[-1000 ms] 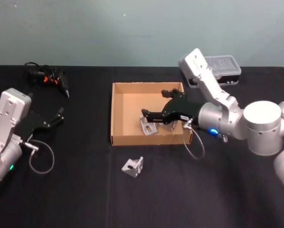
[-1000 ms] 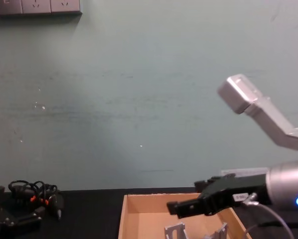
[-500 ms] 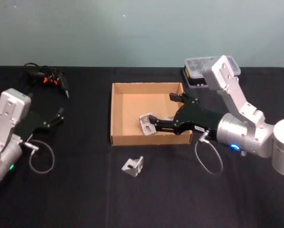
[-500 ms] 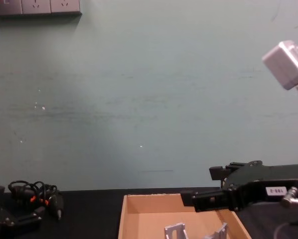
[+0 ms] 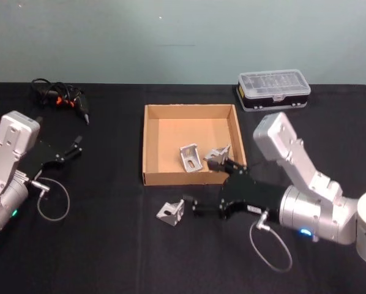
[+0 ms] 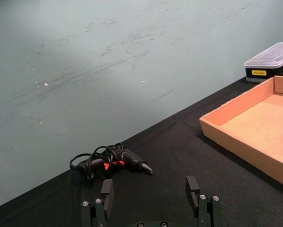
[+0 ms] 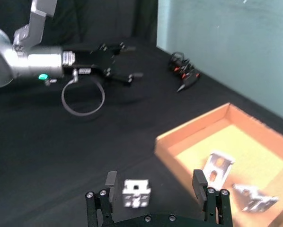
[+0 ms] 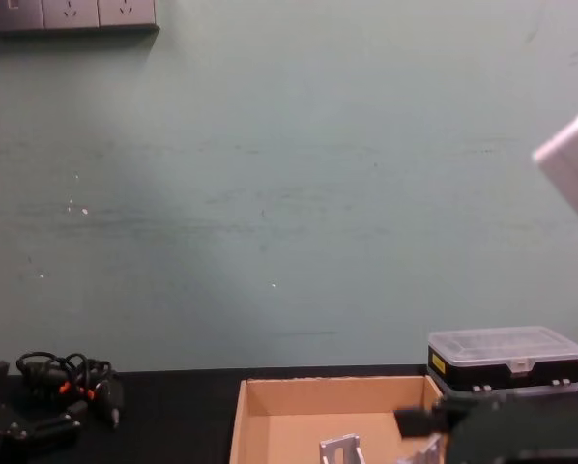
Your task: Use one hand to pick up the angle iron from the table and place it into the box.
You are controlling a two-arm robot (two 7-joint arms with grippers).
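Note:
One silver angle iron (image 5: 171, 212) lies on the black table (image 5: 103, 251) just in front of the tan box (image 5: 147, 147). My right gripper (image 5: 191, 205) is low and open right beside it; in the right wrist view the angle iron (image 7: 136, 193) sits between the spread fingers (image 7: 110, 181), nearer one finger. Two more angle irons (image 5: 190, 157) (image 5: 218, 153) rest inside the box. The left gripper (image 5: 73, 147) is parked open at the table's left side.
A black case with a clear lid (image 5: 273, 89) stands behind the box on the right. A glue gun with coiled cable (image 5: 60, 99) lies at the back left. The box's front wall (image 5: 189, 179) is close behind the right gripper.
The right gripper has pulled back out of the box and moved in front of it, beside the loose angle iron. The left arm has hardly moved.

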